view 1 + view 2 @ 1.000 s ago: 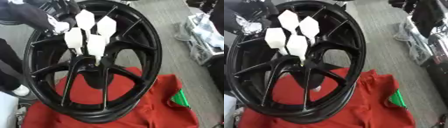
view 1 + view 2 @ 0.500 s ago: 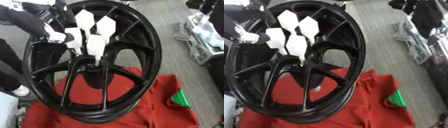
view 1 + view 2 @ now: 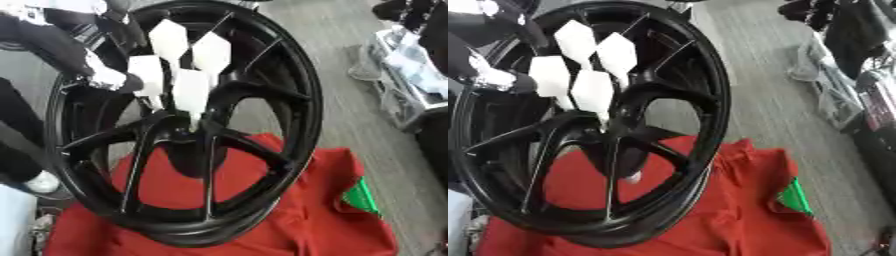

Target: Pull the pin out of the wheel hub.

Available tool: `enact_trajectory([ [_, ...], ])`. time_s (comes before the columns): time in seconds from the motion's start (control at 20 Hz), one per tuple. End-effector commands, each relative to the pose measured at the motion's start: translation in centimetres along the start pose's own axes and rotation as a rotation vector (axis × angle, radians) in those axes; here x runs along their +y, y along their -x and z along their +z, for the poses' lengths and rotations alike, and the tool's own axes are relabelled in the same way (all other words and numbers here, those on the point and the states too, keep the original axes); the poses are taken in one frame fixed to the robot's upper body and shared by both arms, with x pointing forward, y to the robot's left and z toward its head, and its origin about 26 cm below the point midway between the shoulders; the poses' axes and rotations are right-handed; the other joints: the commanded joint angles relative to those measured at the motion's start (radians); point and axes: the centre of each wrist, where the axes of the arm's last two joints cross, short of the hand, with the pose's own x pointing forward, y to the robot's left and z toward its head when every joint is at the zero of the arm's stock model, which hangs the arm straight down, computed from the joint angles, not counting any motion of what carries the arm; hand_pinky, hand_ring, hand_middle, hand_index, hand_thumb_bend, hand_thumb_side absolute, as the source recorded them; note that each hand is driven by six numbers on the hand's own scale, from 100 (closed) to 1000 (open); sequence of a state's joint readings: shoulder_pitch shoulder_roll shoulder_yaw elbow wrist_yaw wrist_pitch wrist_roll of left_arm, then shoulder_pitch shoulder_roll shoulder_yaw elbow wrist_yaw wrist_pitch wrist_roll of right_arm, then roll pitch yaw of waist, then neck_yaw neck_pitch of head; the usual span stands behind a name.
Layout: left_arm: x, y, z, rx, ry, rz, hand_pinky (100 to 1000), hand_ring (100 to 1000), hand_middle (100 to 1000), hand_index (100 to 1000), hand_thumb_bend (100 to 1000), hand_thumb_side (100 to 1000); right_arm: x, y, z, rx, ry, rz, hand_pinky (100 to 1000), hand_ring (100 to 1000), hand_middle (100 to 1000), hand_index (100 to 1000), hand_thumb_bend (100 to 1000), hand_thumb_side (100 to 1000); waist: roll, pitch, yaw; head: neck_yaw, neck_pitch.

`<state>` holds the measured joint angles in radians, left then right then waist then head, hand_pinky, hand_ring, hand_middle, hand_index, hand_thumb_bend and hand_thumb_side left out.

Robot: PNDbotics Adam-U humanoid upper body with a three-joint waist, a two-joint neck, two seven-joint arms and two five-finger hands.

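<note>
I've got the black wheel (image 3: 188, 140) standing on edge, tilted, its lower rim sitting on the red cloth (image 3: 306, 220) spread over the grey floor. The hub (image 3: 184, 132) is at the centre of the spokes, and four white flat, pointed-top pieces (image 3: 190, 90) fan up out of it like flags. I take those for the pins, though I can't make out how they seat in the hub.

My left hand (image 3: 109, 77) is up at the wheel's upper left, reaching in over the rim, in front of the spokes. Its dark end sits right against the leftmost white piece (image 3: 146, 75). Whether the fingers are pinching it or just touching, I can't tell; that end is a blur.

My right hand shows at the top right in both eyes.

A green scrap (image 3: 360, 197) pokes out from under the cloth off the wheel's lower right. A pale shoe (image 3: 39, 182) shows past the wheel's left rim.
</note>
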<state>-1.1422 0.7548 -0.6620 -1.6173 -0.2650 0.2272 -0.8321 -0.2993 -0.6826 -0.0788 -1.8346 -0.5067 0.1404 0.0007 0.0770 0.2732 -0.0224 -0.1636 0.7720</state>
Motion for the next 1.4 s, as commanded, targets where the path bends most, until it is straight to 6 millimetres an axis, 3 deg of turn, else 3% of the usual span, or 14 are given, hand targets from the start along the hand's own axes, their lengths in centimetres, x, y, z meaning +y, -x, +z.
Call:
enact_trajectory([
  [0.05,0.7,0.2,0.6,0.016,-0.034,-0.01,902,839,762,869,415,532,-0.4,-0.7,-0.2,-0.013,0.001,0.029,837,689,628,743,100,782,-0.005,-0.016,-0.001,0.004,-0.002],
  [0.95,0.7,0.0,-0.1,0.008,-0.02,-0.012,894,834,758,851,405,483,-0.2,-0.1,-0.3,0.018,-0.008,0.029,838,688,626,741,100,794,-0.003,-0.019,-0.006,0.0,-0.002],
  [1.4,0.6,0.0,-1.2,0.02,-0.04,-0.062,892,835,761,845,407,334,-0.2,0.3,-0.3,0.032,-0.014,0.032,842,691,628,743,100,802,-0.003,-0.019,-0.01,0.005,-0.002],
])
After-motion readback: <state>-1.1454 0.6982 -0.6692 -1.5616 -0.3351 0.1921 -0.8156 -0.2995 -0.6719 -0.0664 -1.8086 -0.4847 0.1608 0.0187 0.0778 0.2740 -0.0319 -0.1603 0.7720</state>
